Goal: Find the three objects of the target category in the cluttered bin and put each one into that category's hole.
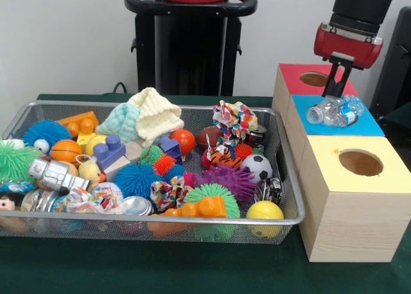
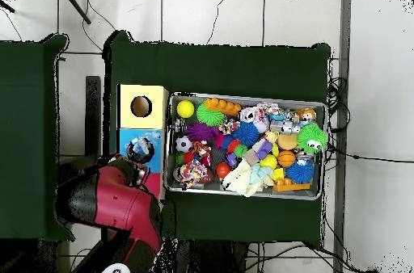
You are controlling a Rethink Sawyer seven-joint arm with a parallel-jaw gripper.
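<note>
Crushed clear plastic bottle (image 1: 335, 110) lies on its side on the blue box top (image 1: 372, 124), covering that box's hole; the overhead view shows it over the blue square as well. Pincer (image 1: 334, 88) comes down just behind the bottle, touching or nearly so; whether it is spread or pressed together I cannot tell, since the tips are dark and thin against the red box (image 1: 292, 76) beyond. Judgement: the step in hand is getting this bottle down the blue hole. To do it well, tip the bottle end-on over the opening rather than flat across it, release only once one end has dropped in, and push straight down if it bridges the rim; crumpled plastic may spring back and roll off toward the yellow box (image 1: 350, 198). Counts: three boxes in a row beside the wire bin (image 1: 286, 178), red, blue, yellow, each with one round hole. One bottle out of the bin. Inside the bin, a heap of toys, including one soccer ball (image 1: 257, 167), one small basketball (image 1: 65, 151), one yellow ball (image 1: 264, 212), two folded cloths (image 1: 151, 117), several spiky rubber balls. All sits on a green tabletop (image 1: 192, 268).
</note>
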